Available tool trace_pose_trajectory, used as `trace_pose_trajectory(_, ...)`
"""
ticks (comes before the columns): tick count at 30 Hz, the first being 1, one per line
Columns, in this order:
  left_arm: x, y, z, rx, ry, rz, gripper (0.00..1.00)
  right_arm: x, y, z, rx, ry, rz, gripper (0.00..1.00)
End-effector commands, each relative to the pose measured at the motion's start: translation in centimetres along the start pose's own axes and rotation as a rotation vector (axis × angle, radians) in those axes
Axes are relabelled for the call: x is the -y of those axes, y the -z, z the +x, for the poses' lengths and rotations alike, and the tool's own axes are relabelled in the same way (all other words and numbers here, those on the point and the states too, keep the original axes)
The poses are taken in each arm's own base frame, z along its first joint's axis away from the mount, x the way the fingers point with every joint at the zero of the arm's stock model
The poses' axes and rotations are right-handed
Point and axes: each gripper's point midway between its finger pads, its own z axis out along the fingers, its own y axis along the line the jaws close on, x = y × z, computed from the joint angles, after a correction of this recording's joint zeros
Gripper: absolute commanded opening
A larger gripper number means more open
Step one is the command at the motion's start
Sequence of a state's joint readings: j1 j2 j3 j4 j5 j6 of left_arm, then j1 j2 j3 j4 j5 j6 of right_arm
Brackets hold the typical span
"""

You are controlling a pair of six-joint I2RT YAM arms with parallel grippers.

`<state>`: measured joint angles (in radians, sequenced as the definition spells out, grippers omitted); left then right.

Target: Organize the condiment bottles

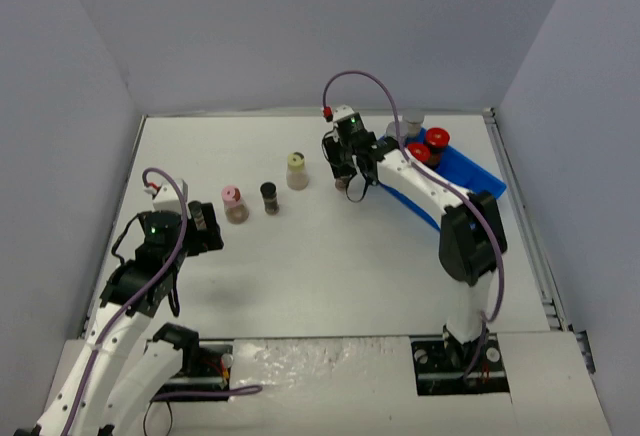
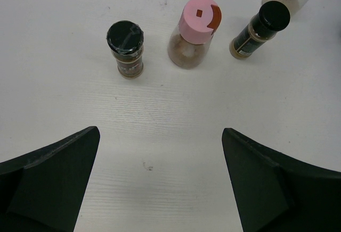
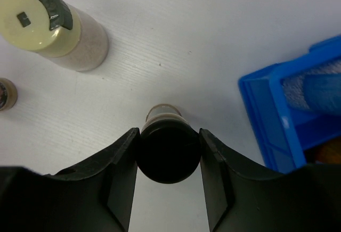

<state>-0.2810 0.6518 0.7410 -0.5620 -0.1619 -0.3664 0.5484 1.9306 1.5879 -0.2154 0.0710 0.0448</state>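
Right fingers (image 3: 120, 179): clamped on dark-capped jar (image 3: 169, 155), near blue tray (image 3: 261, 120).
Left fingers (image 2: 48, 184): spread wide, holding nothing, short of pink-lidded jar (image 2: 194, 30).
Cream-lidded jar (image 3: 48, 24): upright on worktop (image 3: 186, 40).

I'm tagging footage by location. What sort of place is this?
Probably a robotics lab test cell, not a kitchen: plain grey walls box in a white table, robot arms are bolted at its near edge, and spice jars and a blue tray are laid out.
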Motion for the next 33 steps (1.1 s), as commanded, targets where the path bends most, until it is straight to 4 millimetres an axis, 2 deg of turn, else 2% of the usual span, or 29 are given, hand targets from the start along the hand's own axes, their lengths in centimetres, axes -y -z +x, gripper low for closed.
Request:
trace_pose_trajectory(1, 0.4, -0.1, -2.1, 0.068, 0.002, 0.012, 0.97, 7.9, 11.9, -8.1, 0.308, -0.219, 0.151, 0.03)
trace_pose_trajectory(6, 0.4, -0.1, -2.1, 0.068, 0.001, 0.017, 0.97, 15.2, 16.4, -6.1, 0.353, -0.378, 0.286, 0.00)
trace_pose_trajectory(9, 0.5, -0.2, -2.0, 0.063, 0.000, 0.021, 0.97, 19.1, 18.2, -4.3, 0.361, -0.446, 0.371, 0.00)
trace_pose_trajectory(11, 0.6, -0.2, -2.0, 0.063, -0.001, 0.022, 0.97, 21.4, 18.7, -2.9, 0.351, -0.504, 0.411, 0.00)
trace_pose_trajectory(17, 0.5, -0.1, -2.1, 0.070, 0.001, 0.019, 0.97, 26.4, 17.3, 1.6, 0.271, -0.626, 0.505, 0.00)
trace_pose_trajectory(21, 0.4, 0.0, -2.2, 0.072, 0.000, 0.018, 0.97, 27.5, 14.3, 3.9, 0.189, -0.635, 0.521, 0.00)
trace_pose_trajectory(26, 0.5, 0.0, -2.2, 0.073, -0.001, 0.023, 0.97, 29.0, 11.5, 4.9, 0.159, -0.630, 0.544, 0.00)
trace_pose_trajectory(33, 0.6, 0.0, -2.3, 0.076, -0.001, 0.025, 0.97, 30.2, 8.8, 5.0, 0.147, -0.627, 0.559, 0.00)
